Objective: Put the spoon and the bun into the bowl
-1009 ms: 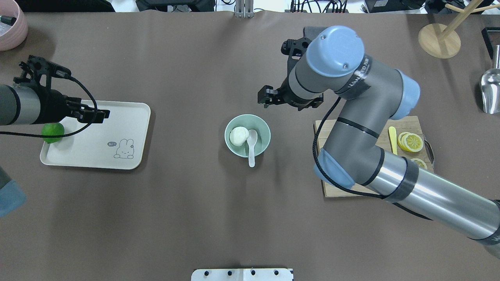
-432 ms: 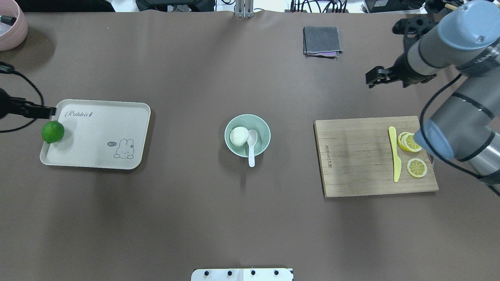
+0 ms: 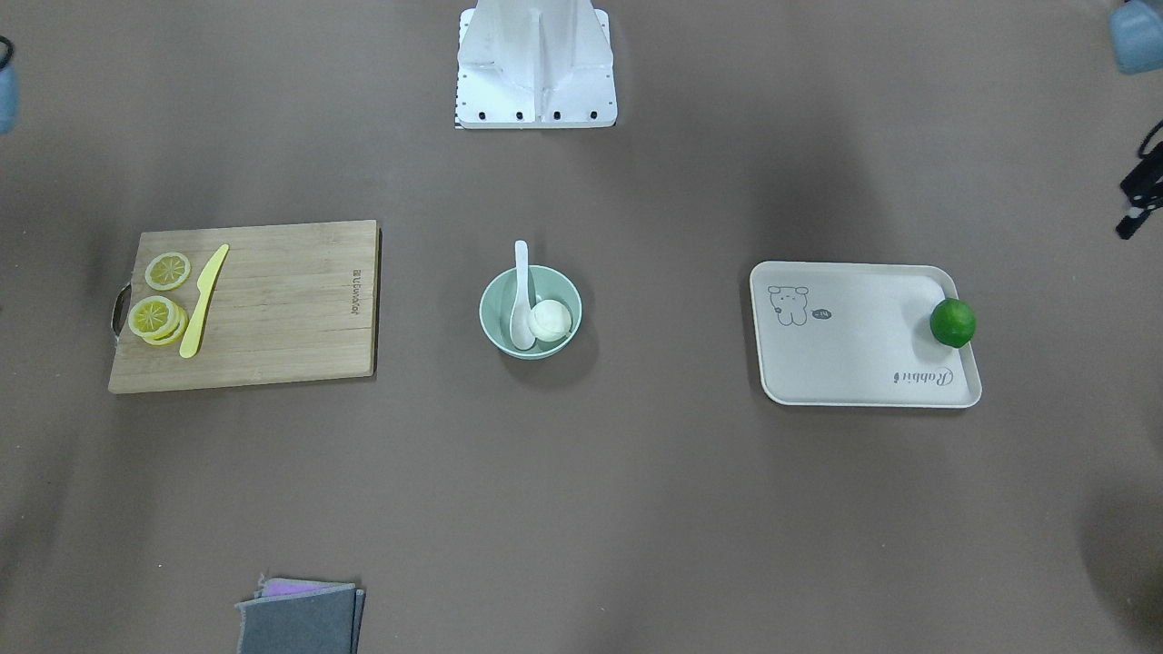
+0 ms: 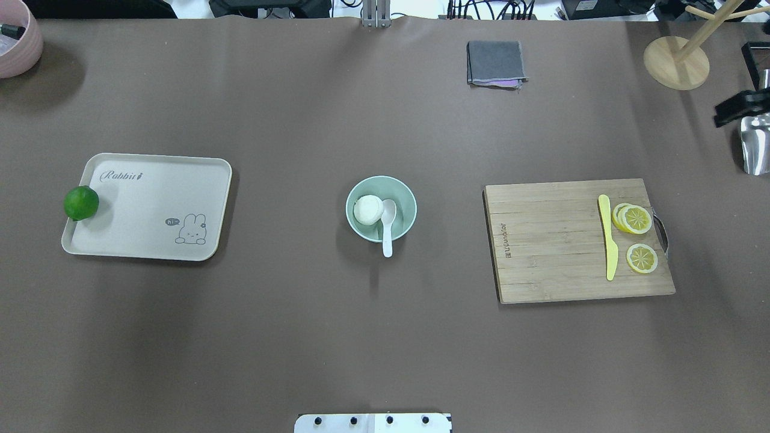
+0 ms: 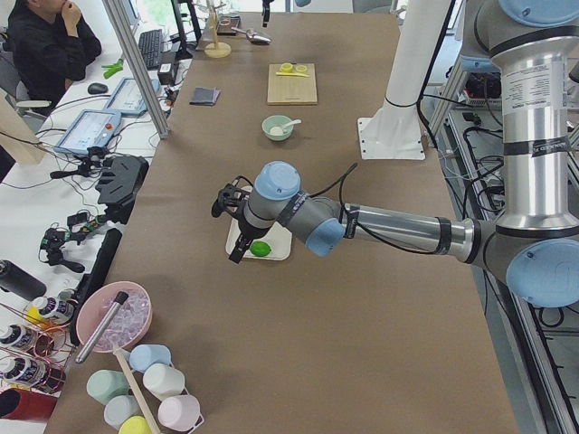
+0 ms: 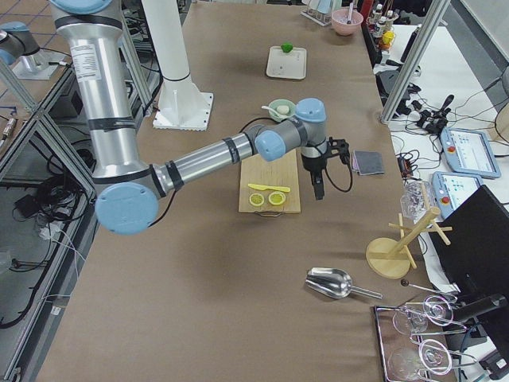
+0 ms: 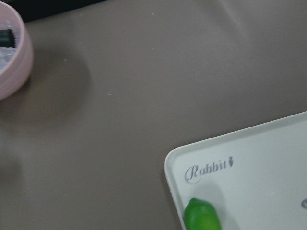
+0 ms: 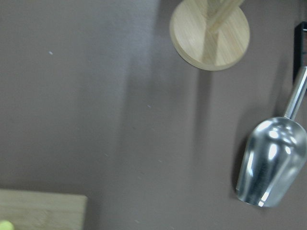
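The pale mint-green bowl [image 4: 406, 204] stands at the table's centre and also shows in the front view [image 3: 496, 332]. The white bun [image 4: 368, 209] lies inside it. The white spoon [image 4: 388, 227] rests with its scoop in the bowl and its handle over the near rim. Only a black tip of my right gripper [image 4: 737, 108] shows at the overhead view's right edge, far from the bowl. My left gripper [image 3: 1138, 204] shows at the front view's right edge, beyond the tray. I cannot tell whether either gripper is open or shut. Nothing shows in either.
A cream tray [image 4: 156, 204] with a green lime [image 4: 81, 202] lies at the left. A wooden cutting board [image 4: 553, 240] holds a yellow knife [image 4: 609, 237] and lemon slices [image 4: 634, 219]. A grey cloth [image 4: 495, 63], wooden stand [image 4: 675, 62] and metal scoop [image 4: 755, 144] lie at the back right.
Both arms have pulled away outward. The right arm swung from beside the bowl to the far right edge. The left arm left the overhead view on the left. Bowl, bun and spoon stayed put.
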Robot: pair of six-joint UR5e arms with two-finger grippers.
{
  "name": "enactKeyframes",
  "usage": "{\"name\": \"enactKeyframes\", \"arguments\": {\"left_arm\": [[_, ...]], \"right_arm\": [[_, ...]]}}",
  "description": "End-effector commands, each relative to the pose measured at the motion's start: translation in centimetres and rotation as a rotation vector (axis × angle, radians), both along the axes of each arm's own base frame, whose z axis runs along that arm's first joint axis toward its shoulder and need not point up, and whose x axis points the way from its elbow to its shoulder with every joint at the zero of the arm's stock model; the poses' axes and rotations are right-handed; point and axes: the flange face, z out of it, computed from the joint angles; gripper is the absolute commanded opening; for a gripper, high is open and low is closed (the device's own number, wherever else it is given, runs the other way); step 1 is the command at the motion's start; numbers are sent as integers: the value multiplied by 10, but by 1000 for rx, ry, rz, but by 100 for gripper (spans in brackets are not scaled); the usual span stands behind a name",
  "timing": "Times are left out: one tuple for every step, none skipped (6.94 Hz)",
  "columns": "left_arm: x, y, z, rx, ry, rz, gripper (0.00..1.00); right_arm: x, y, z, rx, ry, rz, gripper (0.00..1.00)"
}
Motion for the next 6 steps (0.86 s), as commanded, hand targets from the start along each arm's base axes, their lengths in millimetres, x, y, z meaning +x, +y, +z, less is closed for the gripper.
{"name": "enactKeyframes", "arguments": {"left_arm": [[-39, 13, 36, -143, -23, -1, 98], [-42, 16, 44, -180, -19, -14, 98], [-43, 18, 48, -219, -15, -23, 98], [-43, 18, 48, -228, -12, -22, 98], [-42, 18, 49, -236, -11, -23, 98], [-42, 17, 46, -251, -4, -36, 98]], "right_arm": [[77, 73, 89, -112, -71, -16, 100], [86, 94, 107, -171, -113, 9, 100], [90, 101, 114, -188, -115, 17, 100], [90, 101, 112, -184, -115, 18, 100], [89, 101, 107, -182, -138, 17, 100], [89, 102, 102, -184, -194, 15, 100]]}}
